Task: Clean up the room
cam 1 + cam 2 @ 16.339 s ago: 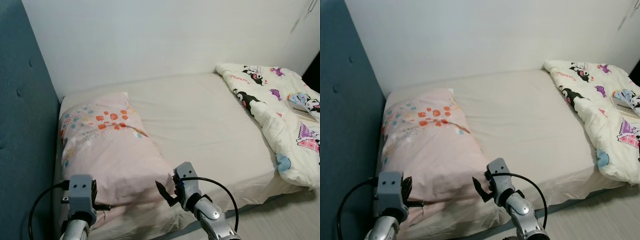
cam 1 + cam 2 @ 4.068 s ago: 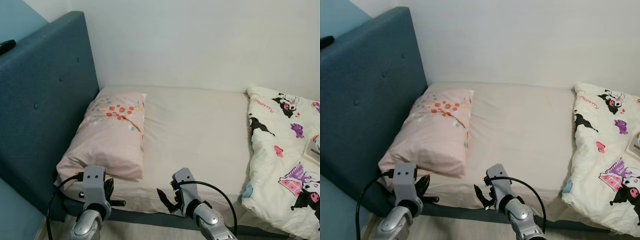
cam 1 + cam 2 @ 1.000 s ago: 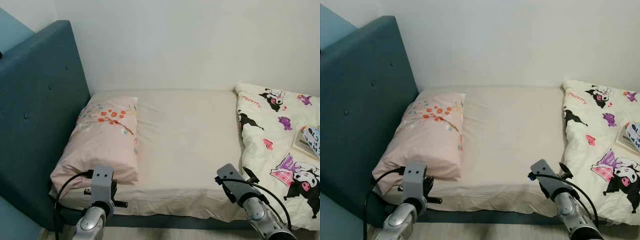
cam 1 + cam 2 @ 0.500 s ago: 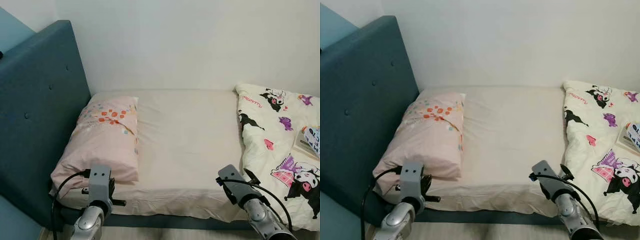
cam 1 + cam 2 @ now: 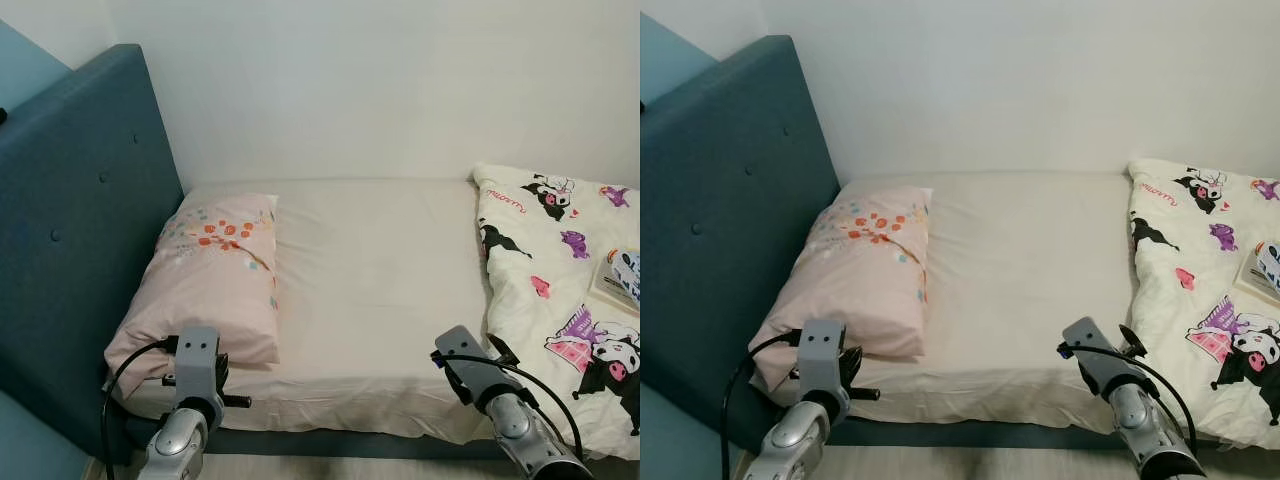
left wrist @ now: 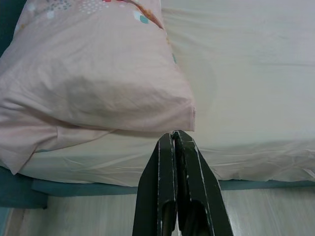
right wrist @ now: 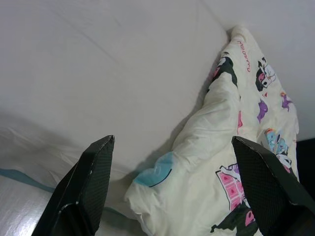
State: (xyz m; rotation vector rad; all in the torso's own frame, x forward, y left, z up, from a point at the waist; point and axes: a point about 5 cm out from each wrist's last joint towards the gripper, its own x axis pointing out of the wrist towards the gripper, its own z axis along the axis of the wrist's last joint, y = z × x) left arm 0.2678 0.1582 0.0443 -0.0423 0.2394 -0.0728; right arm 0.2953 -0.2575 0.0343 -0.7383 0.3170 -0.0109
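Left end effector (image 6: 174, 140) pinched tight, empty, hovering off the bed's (image 5: 370, 270) near edge by the pillow (image 5: 215, 275) corner. Right end effector (image 7: 172, 162) spread wide over the quilt's (image 5: 555, 290) rumpled near edge. Between pillow and quilt, open sheet; headboard (image 5: 75, 230) bounds the left.

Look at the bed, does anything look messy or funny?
Yes. The cartoon blanket is bunched up at the foot end, leaving the sheet bare, and a book lies on top of it. The pink pillow looks neatly placed.
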